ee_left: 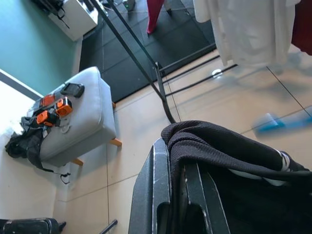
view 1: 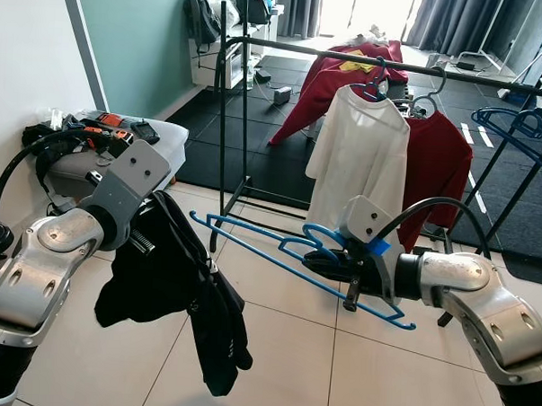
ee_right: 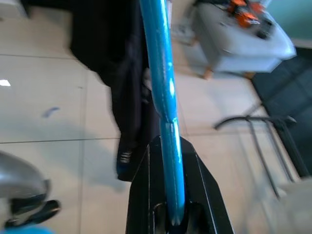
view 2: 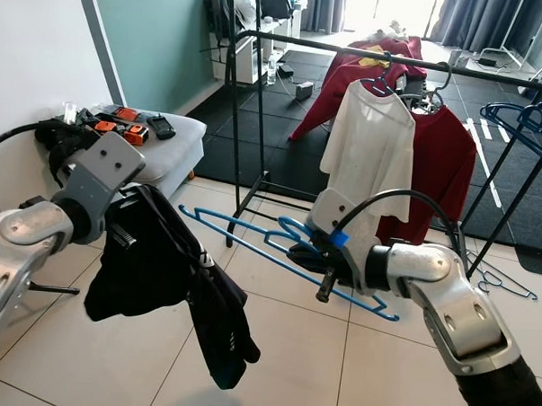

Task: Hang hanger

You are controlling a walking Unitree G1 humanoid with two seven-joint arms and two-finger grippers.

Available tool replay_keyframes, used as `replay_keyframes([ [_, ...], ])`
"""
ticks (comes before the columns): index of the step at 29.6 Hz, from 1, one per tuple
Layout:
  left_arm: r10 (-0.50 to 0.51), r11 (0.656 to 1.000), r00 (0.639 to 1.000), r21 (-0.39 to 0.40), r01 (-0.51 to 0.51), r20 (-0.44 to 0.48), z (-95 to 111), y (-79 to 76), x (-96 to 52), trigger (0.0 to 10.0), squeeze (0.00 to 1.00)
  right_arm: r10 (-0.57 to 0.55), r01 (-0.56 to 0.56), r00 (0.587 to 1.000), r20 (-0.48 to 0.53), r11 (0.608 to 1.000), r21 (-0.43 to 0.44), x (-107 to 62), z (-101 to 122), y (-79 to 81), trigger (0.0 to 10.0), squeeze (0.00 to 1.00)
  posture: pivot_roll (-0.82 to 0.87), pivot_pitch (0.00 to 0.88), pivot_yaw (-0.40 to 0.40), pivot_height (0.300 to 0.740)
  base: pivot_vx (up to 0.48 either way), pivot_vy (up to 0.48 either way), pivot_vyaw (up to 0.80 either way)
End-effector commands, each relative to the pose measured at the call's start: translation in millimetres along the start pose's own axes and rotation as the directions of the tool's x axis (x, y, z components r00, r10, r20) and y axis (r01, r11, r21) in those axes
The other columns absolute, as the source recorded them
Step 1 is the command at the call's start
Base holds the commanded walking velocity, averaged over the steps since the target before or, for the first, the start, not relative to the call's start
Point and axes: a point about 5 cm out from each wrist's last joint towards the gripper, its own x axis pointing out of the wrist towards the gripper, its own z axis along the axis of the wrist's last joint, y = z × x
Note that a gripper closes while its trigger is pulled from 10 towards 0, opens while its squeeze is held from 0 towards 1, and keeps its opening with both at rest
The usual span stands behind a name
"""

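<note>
- Blue plastic hanger (view 1: 287, 258) held off the floor at centre frame, roughly level, pinched between the pressed-together fingers of the right gripper (view 1: 353, 280) at lower right; bar seen running straight through those fingers in the right wrist view.
- Black garment (view 1: 182, 289) draped from the left gripper (ee_left: 180, 195) at lower left, fingers closed on the cloth; not yet threaded on the hanger, whose near end reaches toward the cloth just beside it.
- Judged stage: early to middle. Hanger in hand, garment in hand, dressing and hanging both left to do.
- Grey padded stool (view 1: 170, 140) at upper left, with orange and black gadgets on top.
- Black clothes rail (view 1: 350, 52) across the top of the frame, well apart from the hanger; white shirt (view 1: 363, 153) and dark red shirt (view 1: 439, 170) hung there already.
</note>
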Motion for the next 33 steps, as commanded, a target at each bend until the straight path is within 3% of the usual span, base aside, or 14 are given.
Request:
replay_keyframes([
  [1,0.009,1.000,1.000,0.014,-0.009,0.000,3.0,0.3,0.2,10.0,0.00,0.063,-0.063,0.998,0.015,0.998,-0.008,-10.2,4.1,5.9,10.0,0.00,-0.05,0.000,0.014,0.740,0.000,0.000,0.00],
  [5,0.003,1.000,1.000,0.009,-0.003,-0.004,3.3,-2.3,0.3,10.0,0.00,0.136,-0.137,0.987,-0.090,0.991,-0.005,-23.5,-6.7,13.0,10.0,0.00,-0.05,0.000,0.016,0.740,0.000,0.000,0.00],
  [10,-0.017,1.000,1.000,-0.002,0.017,0.006,7.0,-7.5,1.2,10.0,0.00,0.149,-0.150,0.982,-0.115,0.989,-0.001,-25.0,-8.7,15.4,10.0,0.00,-0.05,0.000,0.017,0.740,0.000,0.000,0.00],
  [20,-0.045,0.999,0.998,-0.016,0.045,0.034,18.1,-15.0,1.4,10.0,0.00,0.022,-0.021,0.990,-0.142,1.000,0.012,6.3,-17.1,5.6,10.0,0.00,-0.04,0.000,0.011,0.740,0.000,0.000,0.00],
  [33,-0.069,0.997,0.995,-0.034,0.072,0.072,28.3,-22.7,1.6,10.0,0.00,-0.053,0.056,0.987,-0.150,0.998,0.018,13.9,-16.1,-2.8,10.0,0.00,-0.05,0.000,0.006,0.740,0.000,0.000,0.00],
])
